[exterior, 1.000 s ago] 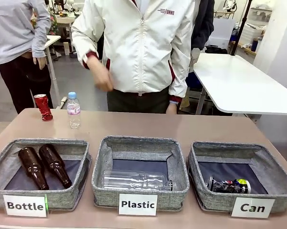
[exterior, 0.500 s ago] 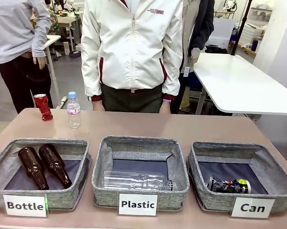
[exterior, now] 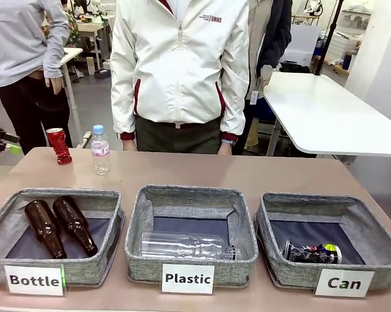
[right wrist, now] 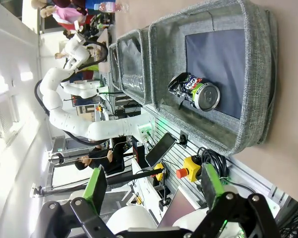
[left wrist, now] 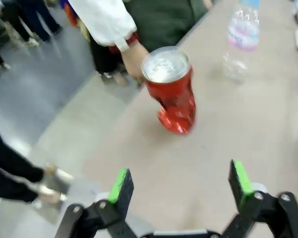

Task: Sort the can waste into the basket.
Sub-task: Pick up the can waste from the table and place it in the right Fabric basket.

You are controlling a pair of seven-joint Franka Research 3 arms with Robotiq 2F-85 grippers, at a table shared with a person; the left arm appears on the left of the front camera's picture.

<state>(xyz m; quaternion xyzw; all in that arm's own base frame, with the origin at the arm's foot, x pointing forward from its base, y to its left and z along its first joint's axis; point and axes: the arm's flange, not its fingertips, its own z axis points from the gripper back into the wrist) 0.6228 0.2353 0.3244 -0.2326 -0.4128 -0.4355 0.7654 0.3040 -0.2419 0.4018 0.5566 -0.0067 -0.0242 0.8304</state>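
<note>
Two pincers were spread, empty: left pincer [left wrist: 179, 174] near upright red can [left wrist: 172, 94] on counter [left wrist: 248, 129]; right pincer [right wrist: 153, 179] well apart from dark can [right wrist: 194, 90], which lay in the Can basket [right wrist: 253, 74]

The left gripper [exterior: 13, 143] is cut off by the front view's left edge. Upper right in the left wrist view, the blurred water bottle [left wrist: 242, 34] is cropped.

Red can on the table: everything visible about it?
The red can is metal, with a silver top, its body crushed and pinched above the base. It stands upright, slightly leaning, on the tan table near its far left corner, apart from the water bottle beside it. Only the table touches it; the open left gripper faces it, apart.
</note>
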